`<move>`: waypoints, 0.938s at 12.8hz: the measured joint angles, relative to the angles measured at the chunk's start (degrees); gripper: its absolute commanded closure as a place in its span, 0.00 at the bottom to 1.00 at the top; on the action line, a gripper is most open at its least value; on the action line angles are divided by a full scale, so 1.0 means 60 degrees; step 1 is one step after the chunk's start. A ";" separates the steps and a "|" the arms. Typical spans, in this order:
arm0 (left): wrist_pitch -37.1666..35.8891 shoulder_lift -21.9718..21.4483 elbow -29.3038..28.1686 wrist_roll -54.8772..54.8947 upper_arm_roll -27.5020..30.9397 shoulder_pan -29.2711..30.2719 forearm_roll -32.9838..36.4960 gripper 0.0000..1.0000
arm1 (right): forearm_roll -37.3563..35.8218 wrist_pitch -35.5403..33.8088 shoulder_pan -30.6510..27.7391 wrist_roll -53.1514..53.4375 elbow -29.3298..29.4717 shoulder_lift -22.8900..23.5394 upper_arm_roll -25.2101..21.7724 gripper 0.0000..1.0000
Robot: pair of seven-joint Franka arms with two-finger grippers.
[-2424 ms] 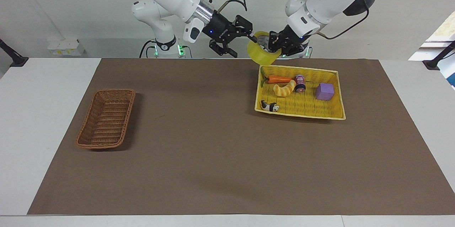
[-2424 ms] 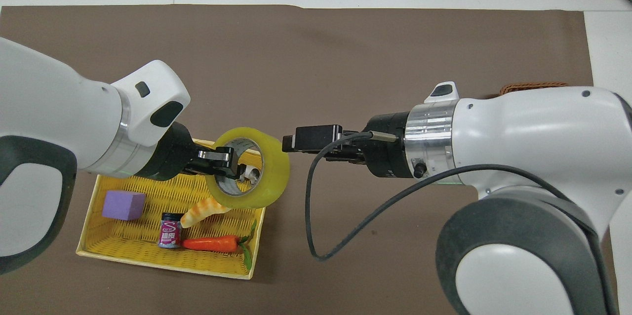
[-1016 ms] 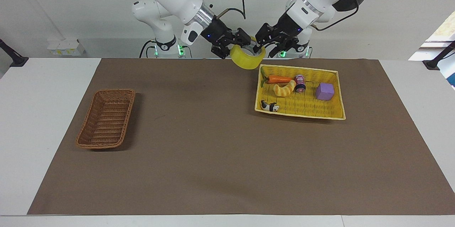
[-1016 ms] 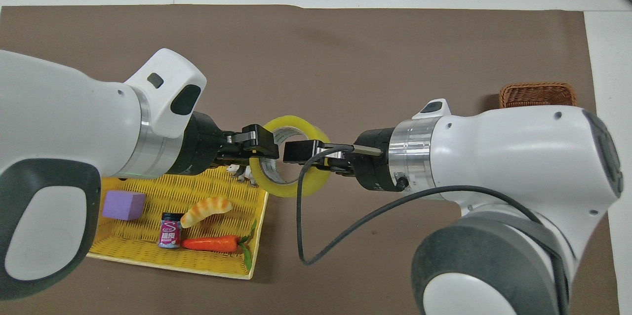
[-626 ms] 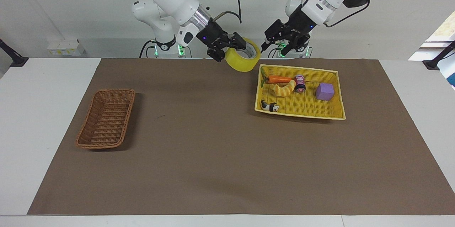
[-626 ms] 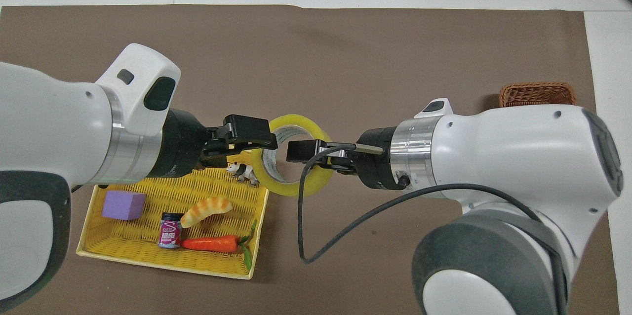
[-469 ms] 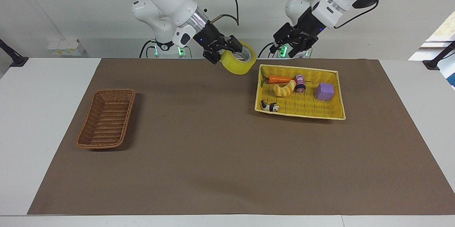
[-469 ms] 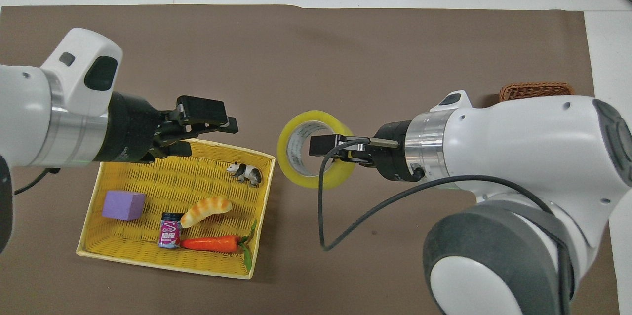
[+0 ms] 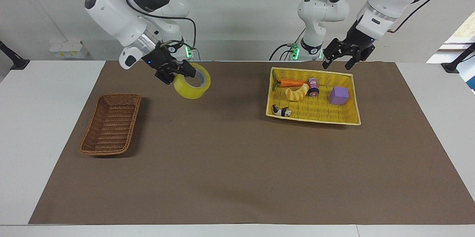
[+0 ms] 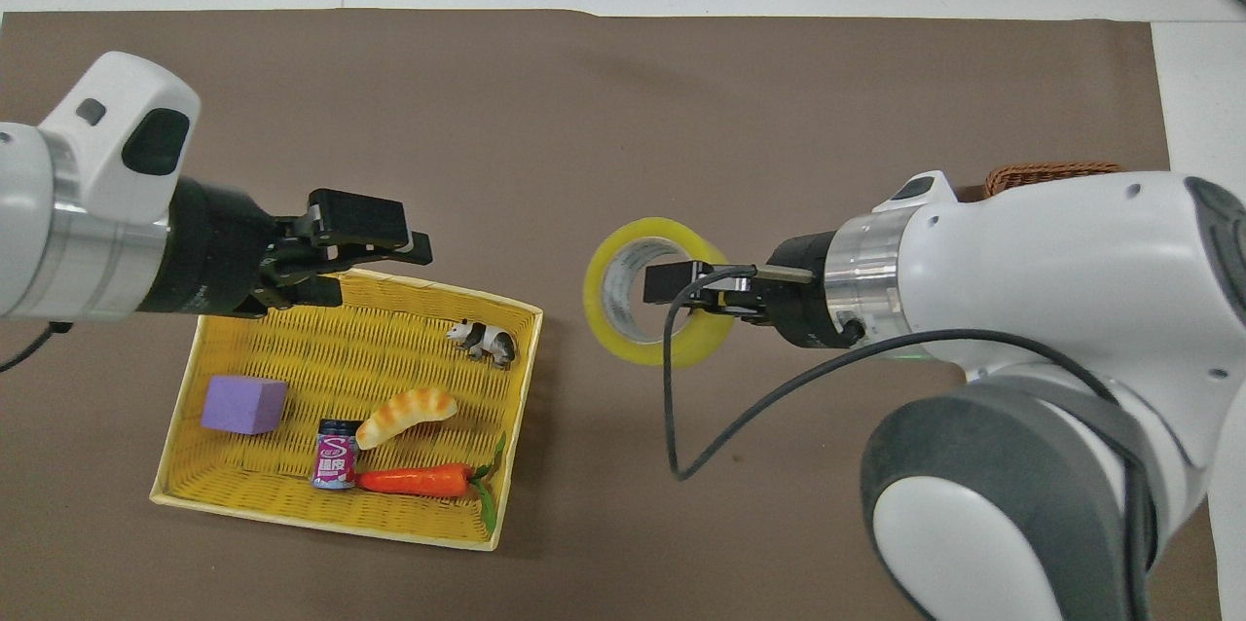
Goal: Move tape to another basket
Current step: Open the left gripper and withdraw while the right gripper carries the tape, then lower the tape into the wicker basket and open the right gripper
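The right gripper (image 9: 182,72) pinches the tape (image 9: 192,85) by its wall — airborne, bound for the basket (image 9: 111,123) — while the left gripper (image 9: 343,59) hangs open.

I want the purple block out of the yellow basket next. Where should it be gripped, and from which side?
Probably best taken from straight above, across two opposite flat side faces. The purple block sits flat in the yellow basket with nothing touching it, so its sides are free, while the basket's raised rim would likely block a sideways approach.
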 measured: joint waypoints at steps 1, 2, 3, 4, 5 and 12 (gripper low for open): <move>-0.0080 0.0000 0.0000 0.0506 0.0011 0.0287 0.0119 0.00 | -0.0005 -0.0079 -0.0487 -0.0173 -0.0066 0.0061 -0.0003 1.00; -0.0235 0.0000 0.0000 0.1007 0.0023 0.0550 0.0441 0.00 | -0.0006 -0.0137 -0.1019 -0.0471 -0.0127 0.0193 0.0003 1.00; -0.0402 -0.0001 0.0000 0.1430 0.0039 0.0691 0.0939 0.00 | -0.0006 -0.0146 -0.1571 -0.1050 -0.0176 0.0431 0.0003 1.00; -0.0589 -0.0005 0.0002 0.1720 0.0064 0.0753 0.1339 0.00 | -0.0006 -0.0126 -0.2132 -0.1870 -0.0207 0.0779 -0.0002 1.00; -0.0777 -0.0012 0.0003 0.1873 0.0092 0.0820 0.1546 0.00 | -0.0004 -0.0090 -0.2673 -0.2718 -0.0211 0.1197 -0.0012 1.00; -0.1585 -0.0001 0.0490 0.2263 0.0440 0.0953 0.2186 0.00 | 0.0005 0.0075 -0.4632 -0.6027 -0.0083 0.2726 -0.0243 1.00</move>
